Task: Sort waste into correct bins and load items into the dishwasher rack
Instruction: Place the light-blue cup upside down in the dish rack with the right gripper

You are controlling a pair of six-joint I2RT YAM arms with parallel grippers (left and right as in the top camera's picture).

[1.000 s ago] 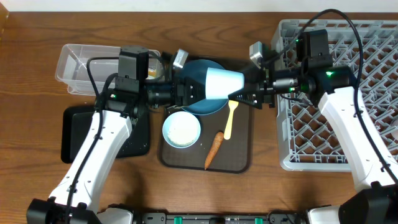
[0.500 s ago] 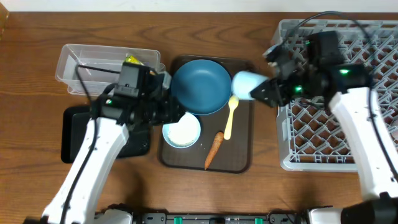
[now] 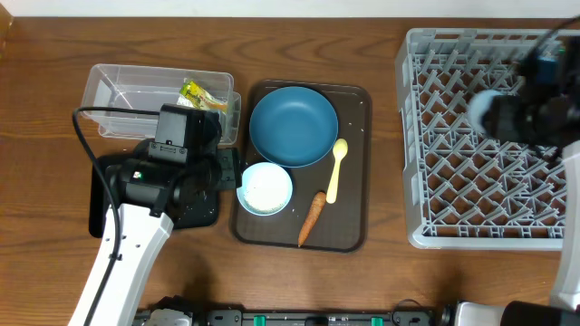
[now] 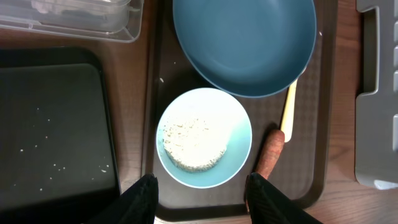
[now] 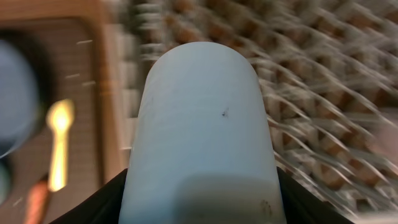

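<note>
Overhead and left wrist (closer) both overlook the tray (image 3: pixel 353 210).

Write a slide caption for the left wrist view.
Open left gripper above bowl of rice, beside blue plate, spoon and carrot.

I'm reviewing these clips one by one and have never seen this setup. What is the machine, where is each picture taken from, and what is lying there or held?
It is two robot arms at a wooden table, each ending in a two-finger gripper. One picture looks down from above; the other two come from cameras on the wrists. On a brown tray lie a blue plate, a bowl of rice, a yellow spoon and a carrot. To its left are a clear tub holding a wrapper, and a black tray; to its right, a grey rack. The left gripper hovers open by the bowl. The right gripper holds a light-blue cup over the rack; that picture is blurred.
</note>
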